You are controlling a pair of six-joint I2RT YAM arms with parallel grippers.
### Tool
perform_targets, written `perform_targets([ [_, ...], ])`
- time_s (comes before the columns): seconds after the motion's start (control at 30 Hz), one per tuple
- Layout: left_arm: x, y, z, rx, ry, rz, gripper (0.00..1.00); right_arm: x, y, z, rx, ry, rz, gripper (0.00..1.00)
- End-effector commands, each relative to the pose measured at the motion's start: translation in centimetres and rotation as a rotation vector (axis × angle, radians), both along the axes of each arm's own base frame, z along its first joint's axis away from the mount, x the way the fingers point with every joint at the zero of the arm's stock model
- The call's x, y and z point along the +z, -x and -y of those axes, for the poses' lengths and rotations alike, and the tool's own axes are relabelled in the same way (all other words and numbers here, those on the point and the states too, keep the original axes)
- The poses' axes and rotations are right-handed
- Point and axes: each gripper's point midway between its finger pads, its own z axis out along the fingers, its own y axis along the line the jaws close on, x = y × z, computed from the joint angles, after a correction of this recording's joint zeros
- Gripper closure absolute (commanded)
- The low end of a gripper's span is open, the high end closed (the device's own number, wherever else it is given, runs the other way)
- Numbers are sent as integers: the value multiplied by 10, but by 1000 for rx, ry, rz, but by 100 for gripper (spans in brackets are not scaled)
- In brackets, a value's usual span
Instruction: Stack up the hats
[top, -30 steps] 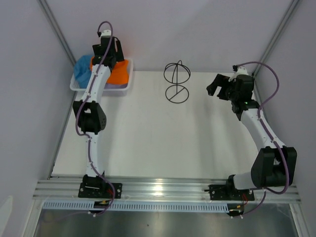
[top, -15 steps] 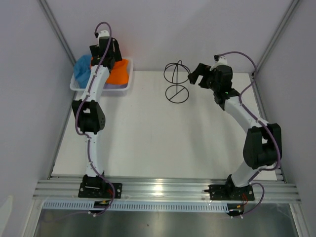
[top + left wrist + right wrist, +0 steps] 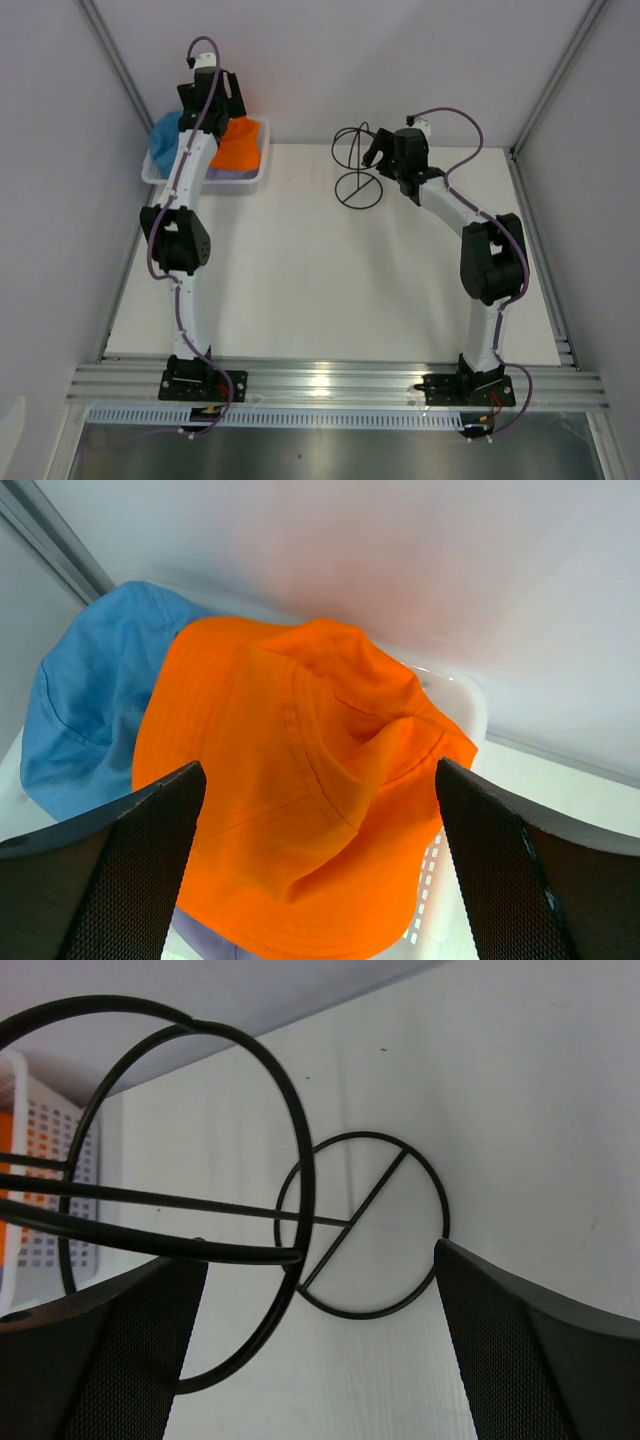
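Left wrist cam: orange fabric bucket hat (image 3: 290, 780) overlapped the blue fabric bucket hat (image 3: 80, 710) in the white plastic mesh basket (image 3: 455, 695).
Top cam only: basket sat at the surface's (image 3: 300, 280) far-left corner.
Left fingers (image 3: 120, 880): spread wide, empty, orange hat below between them.
Right fingers (image 3: 520, 1360): wide apart too, holding nothing, facing the thin black wire stand (image 3: 352, 1221).

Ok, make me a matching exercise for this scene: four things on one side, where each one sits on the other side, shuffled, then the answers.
Things
1. orange hat
2. blue hat
3. white basket
4. black wire stand

Places
A. standing on the bare table, at the back near the middle
B. at the far left corner of the table
C. on top of the pile in the basket
D. at the basket's left end, partly under another hat

Pairs: 1-C, 2-D, 3-B, 4-A
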Motion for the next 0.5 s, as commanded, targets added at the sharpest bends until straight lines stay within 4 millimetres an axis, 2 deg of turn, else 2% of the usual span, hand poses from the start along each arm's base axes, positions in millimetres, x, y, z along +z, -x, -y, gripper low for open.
perform_targets([
  [0.0,50,14,-1,-22,-6,80,0,7,-10,13,-151,23,16,2],
  [0.23,53,18,-2,-21,-17,78,1,-11,1,10,-148,76,-89,26],
  [0.3,53,19,-2,-24,-17,77,0,-12,6,12,-142,95,-116,30],
  [0.4,55,19,-1,-32,-19,79,0,-6,12,15,-145,106,-124,40],
  [0.43,58,20,-1,-33,-21,83,0,-1,13,16,-148,109,-118,46],
  [0.47,57,21,-1,-36,-27,78,0,-1,17,20,-146,129,-136,47],
])
